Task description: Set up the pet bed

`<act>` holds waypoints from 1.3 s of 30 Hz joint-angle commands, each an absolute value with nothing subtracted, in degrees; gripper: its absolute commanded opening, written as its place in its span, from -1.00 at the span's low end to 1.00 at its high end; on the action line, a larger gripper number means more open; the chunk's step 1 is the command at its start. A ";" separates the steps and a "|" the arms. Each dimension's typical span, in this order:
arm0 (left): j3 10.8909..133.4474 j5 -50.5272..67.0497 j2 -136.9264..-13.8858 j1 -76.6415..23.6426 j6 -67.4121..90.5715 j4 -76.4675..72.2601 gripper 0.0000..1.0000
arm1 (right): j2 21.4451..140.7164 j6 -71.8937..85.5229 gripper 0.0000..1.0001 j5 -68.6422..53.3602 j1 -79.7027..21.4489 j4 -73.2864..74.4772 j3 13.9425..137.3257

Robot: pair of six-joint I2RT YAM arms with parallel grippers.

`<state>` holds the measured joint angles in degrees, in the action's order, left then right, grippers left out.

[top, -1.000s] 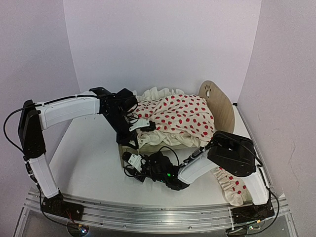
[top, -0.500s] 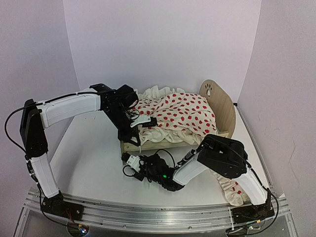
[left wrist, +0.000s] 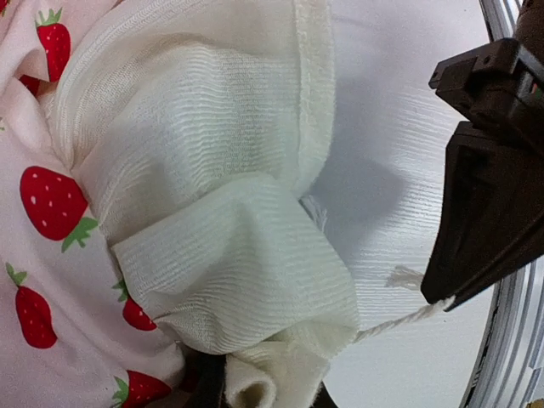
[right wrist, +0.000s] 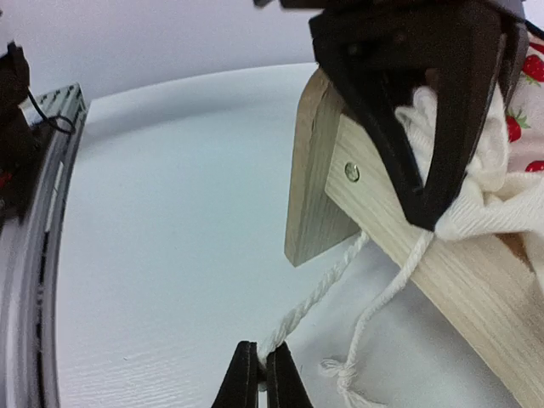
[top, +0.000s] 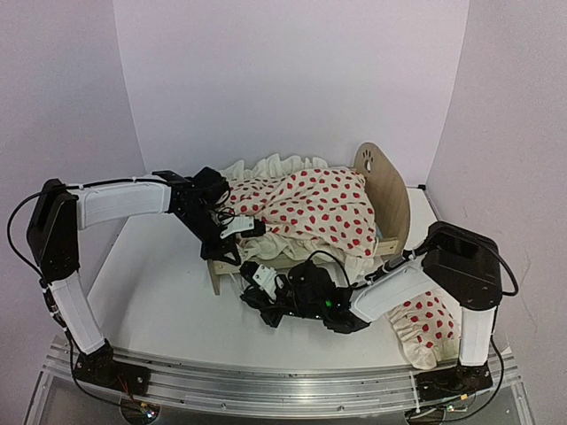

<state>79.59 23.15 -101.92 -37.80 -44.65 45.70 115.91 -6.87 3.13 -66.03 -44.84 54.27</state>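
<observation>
The pet bed (top: 384,197) stands mid-table, its paw-print headboard on the right and its low footboard (top: 215,280) on the left. The cream red-spotted blanket (top: 323,208) covers it and hides the mattress. My left gripper (top: 240,229) is shut on the blanket's cream ruffle (left wrist: 229,255) at the foot end, and its fingers are buried in the cloth. My right gripper (right wrist: 262,376) is shut on a white twisted cord (right wrist: 319,293) that runs up under the front side rail. It sits low on the table just in front of the side rail in the top view (top: 259,273).
A red-spotted ruffled pillow (top: 427,329) lies at the near right, beside the right arm. A second thin knotted cord (right wrist: 374,336) hangs from the side rail (right wrist: 442,285). The left gripper's black fingers (right wrist: 416,110) are close above the right gripper.
The left gripper has drawn the blanket's ruffle leftward over the foot end. The right arm's elbow has swung right, and its gripper has shifted slightly right, farther from the footboard.
</observation>
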 commanded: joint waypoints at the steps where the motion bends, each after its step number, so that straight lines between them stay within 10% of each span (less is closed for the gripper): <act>1: 77.64 23.12 -100.95 -37.17 -46.51 35.85 -1.00 | 113.19 2.85 -1.00 -6.04 -66.55 -40.04 54.35; 4: 77.26 25.11 -100.82 -36.55 -47.34 35.89 -0.79 | 112.87 3.48 -1.00 -7.74 -66.45 -37.63 55.22; 10: 73.66 35.08 -92.56 -34.93 -53.83 37.98 0.57 | 112.34 10.92 -1.00 -17.61 -64.60 -31.11 59.42; 16: 68.45 41.07 -82.47 -33.14 -53.29 37.14 0.98 | 112.30 15.01 -1.00 -22.11 -63.34 -22.45 62.84; 21: 62.81 43.89 -74.91 -33.11 -55.39 37.90 0.94 | 112.34 18.71 -1.00 -24.17 -62.59 -19.38 63.93; 28: 41.13 34.46 -64.13 -44.10 -65.41 18.74 0.23 | 113.42 27.58 -1.00 -31.05 -60.58 -18.98 68.00; 39: 10.54 30.19 -68.72 -47.90 -92.05 -48.87 0.49 | 118.11 43.49 -1.00 -37.25 -57.45 -18.58 73.91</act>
<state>11.30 31.64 -64.27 -47.74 -81.96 -17.32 116.73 38.06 -33.57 -57.18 -18.92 71.64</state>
